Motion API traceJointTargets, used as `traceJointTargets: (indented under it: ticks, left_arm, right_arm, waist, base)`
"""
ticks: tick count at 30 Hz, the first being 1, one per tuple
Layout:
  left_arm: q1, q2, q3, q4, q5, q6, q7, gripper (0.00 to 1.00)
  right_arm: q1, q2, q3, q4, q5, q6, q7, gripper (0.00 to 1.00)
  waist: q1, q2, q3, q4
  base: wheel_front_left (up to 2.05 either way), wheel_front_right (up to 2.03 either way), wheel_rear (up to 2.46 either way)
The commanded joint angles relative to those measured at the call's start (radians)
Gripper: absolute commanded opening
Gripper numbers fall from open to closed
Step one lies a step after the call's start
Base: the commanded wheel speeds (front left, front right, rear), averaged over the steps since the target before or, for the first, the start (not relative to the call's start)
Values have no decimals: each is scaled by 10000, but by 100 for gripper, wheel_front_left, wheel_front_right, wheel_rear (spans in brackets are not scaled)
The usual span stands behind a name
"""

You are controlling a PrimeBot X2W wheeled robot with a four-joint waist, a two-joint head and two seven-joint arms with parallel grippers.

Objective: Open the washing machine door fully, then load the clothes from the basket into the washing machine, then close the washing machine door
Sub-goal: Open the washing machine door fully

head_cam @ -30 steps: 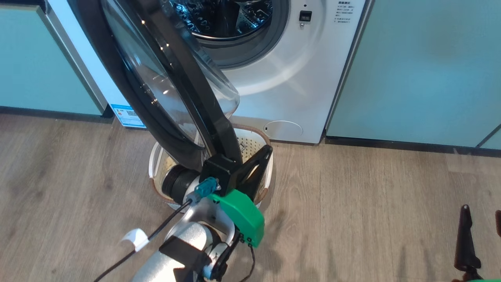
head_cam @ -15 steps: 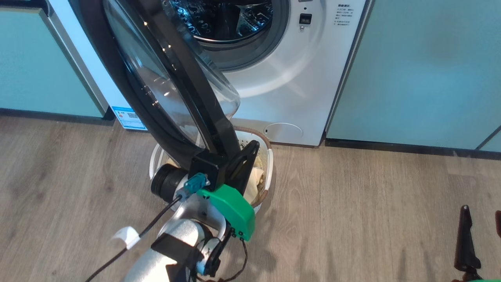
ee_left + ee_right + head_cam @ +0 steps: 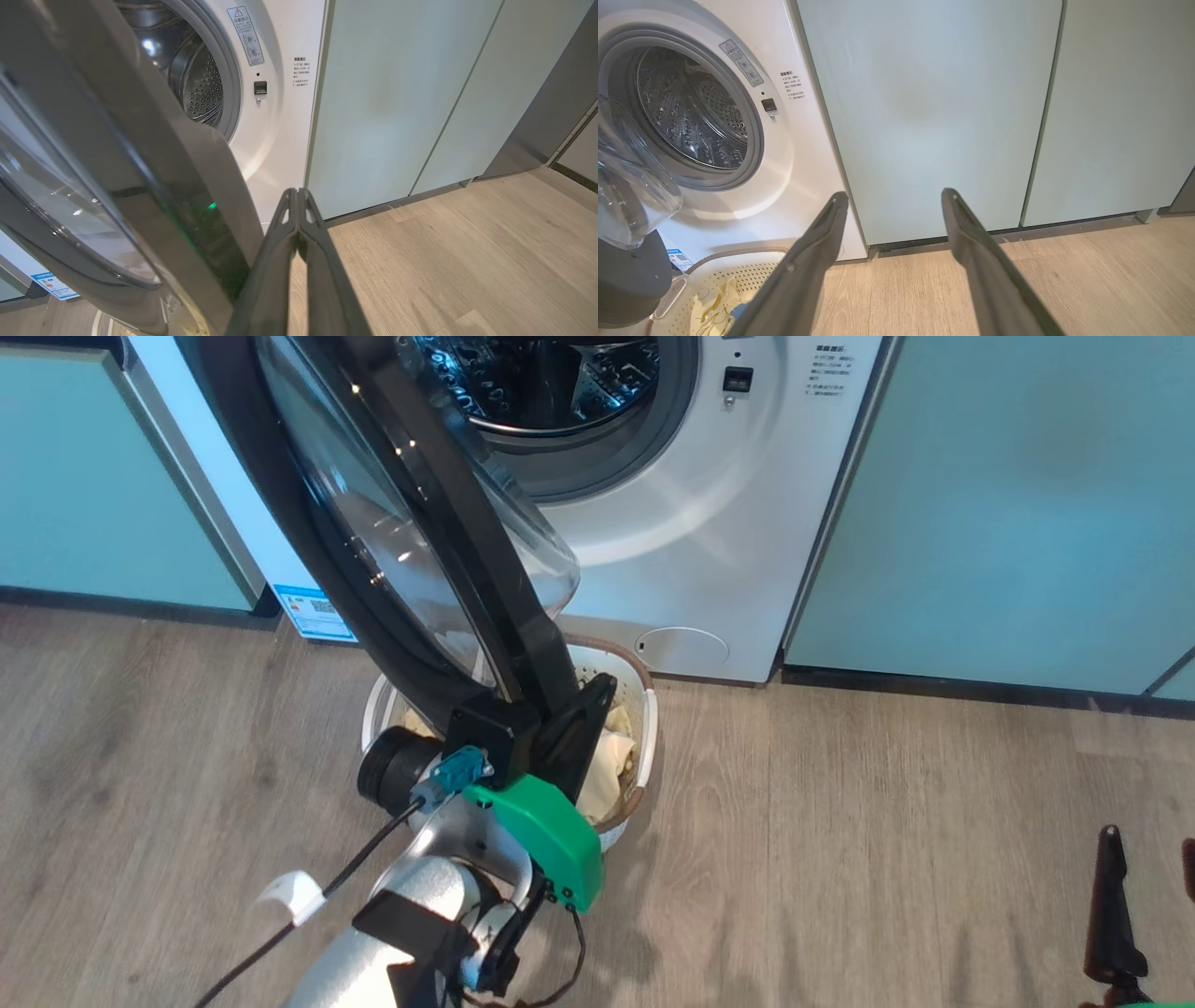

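Note:
The white washing machine (image 3: 709, 513) stands with its steel drum (image 3: 541, 383) exposed. Its black washing machine door (image 3: 439, 541), with the clear glass bowl, is swung out toward me. My left gripper (image 3: 605, 687) is shut and empty, and its fingers (image 3: 297, 219) lie close beside the door's lower rim (image 3: 187, 219). Under the door sits the cream basket (image 3: 648, 709) holding pale yellow clothes (image 3: 607, 775). The right wrist view shows the basket (image 3: 752, 275), the yellow clothes (image 3: 712, 303) and a blue piece (image 3: 738, 310). My right gripper (image 3: 894, 193) is open and empty, low at the right (image 3: 1150, 887).
Pale green cabinet doors (image 3: 1008, 495) flank the machine on the right and on the left (image 3: 84, 476). Wood floor (image 3: 887, 840) stretches out to the right of the basket. A blue sticker (image 3: 317, 613) sits low on the machine, and a cable (image 3: 308, 915) trails from my left arm.
My left gripper has shifted left, uncovering more of the clothes in the basket. The head view has drifted slightly. The right gripper has stayed put.

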Motion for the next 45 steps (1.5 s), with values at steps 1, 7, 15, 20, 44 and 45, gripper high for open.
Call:
traceJointTargets:
  ticks: [1,7,15,20,44,45]
  left_arm:
    - [-298,205,472,-294,-40,91,27,0]
    - [-201,201,486,-347,-106,207,53,0]
    - [-83,219,421,-538,-93,345,12,0]
    - [-8,177,276,-692,-34,407,-37,0]
    - [380,-56,-482,-1369,-131,415,-203,0]
    - [395,-58,-493,-1361,-137,427,-204,0]
  right_arm:
    - [-299,-133,121,-320,66,-27,-67,100]
    - [-328,-133,88,-313,84,-27,-67,100]
    - [-390,-133,64,-336,60,-27,-67,100]
    - [-431,-133,82,-315,21,-27,-67,100]
    - [-486,-133,126,-331,-211,-27,-67,100]
    - [-482,-133,142,-329,-217,-27,-67,100]
  waist:
    - [0,0,14,25]
    - [0,0,31,172]
    - [0,0,172,663]
    - [0,0,210,1095]
    - [0,0,298,2891]
    - [0,0,289,2927]
  base:
    - [0,0,0]
    - [0,0,0]
    - [0,0,0]
    - [0,0,0]
    - [0,0,0]
    - [0,0,0]
